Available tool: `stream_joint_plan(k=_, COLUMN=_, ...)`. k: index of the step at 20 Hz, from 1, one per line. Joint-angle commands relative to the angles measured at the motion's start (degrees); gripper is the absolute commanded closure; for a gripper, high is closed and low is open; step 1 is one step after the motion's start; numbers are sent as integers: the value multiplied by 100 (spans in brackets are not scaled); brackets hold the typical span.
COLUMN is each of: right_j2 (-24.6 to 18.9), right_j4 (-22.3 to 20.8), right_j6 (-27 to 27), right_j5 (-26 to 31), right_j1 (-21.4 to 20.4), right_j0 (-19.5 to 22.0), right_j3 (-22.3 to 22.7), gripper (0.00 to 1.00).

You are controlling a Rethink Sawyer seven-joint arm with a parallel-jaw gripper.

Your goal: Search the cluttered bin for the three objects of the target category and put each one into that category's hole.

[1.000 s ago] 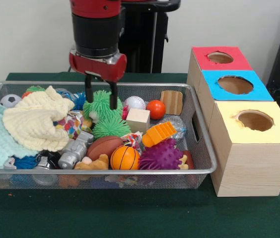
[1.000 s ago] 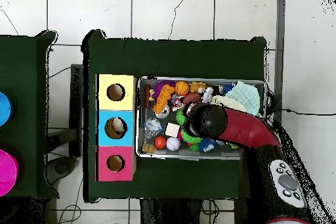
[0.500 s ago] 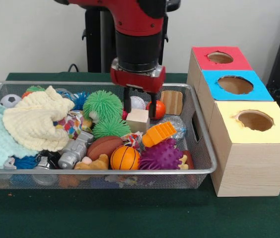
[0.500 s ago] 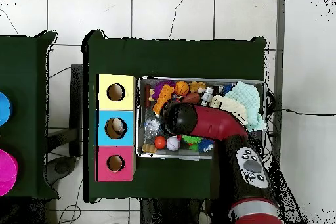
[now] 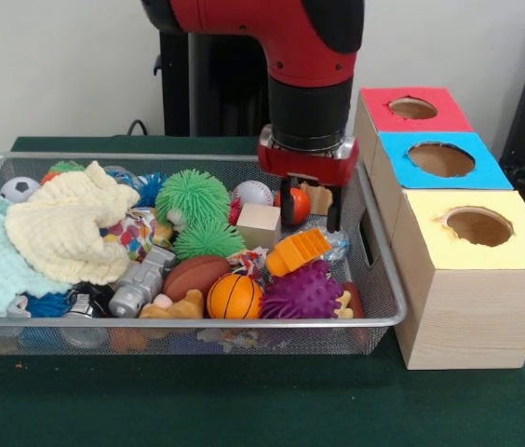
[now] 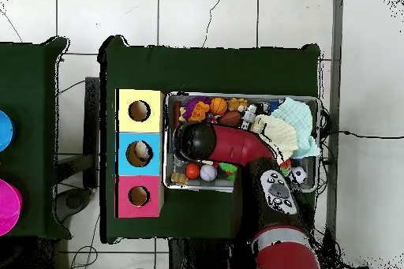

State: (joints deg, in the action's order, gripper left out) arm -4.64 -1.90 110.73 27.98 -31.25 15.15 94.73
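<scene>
wire bin (image 5: pixel 379 317) full, sorting seemingly barely begun: gripper (image 5: pixel 311 207) spread, holding nothing, above clear plastic item beside orange ball (image 5: pixel 295 206); 1 item visible in blue hole (image 6: pixel 140 152).

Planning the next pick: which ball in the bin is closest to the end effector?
The small orange-red ball, directly beside the end effector at the bin's far side. The white baseball sits farther left; the basketball lies at the near edge.
</scene>
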Motion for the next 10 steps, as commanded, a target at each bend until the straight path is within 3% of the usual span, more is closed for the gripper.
stream_joint_plan(k=1, right_j2=-186, right_j4=365, right_j6=1117, right_j5=-339, right_j1=365, right_j0=-52, right_j3=11, gripper=0)
stream_joint_plan(k=10, right_j2=-20, right_j4=402, right_j6=1065, right_j5=-616, right_j1=861, right_j0=-113, right_j3=-36, gripper=0)
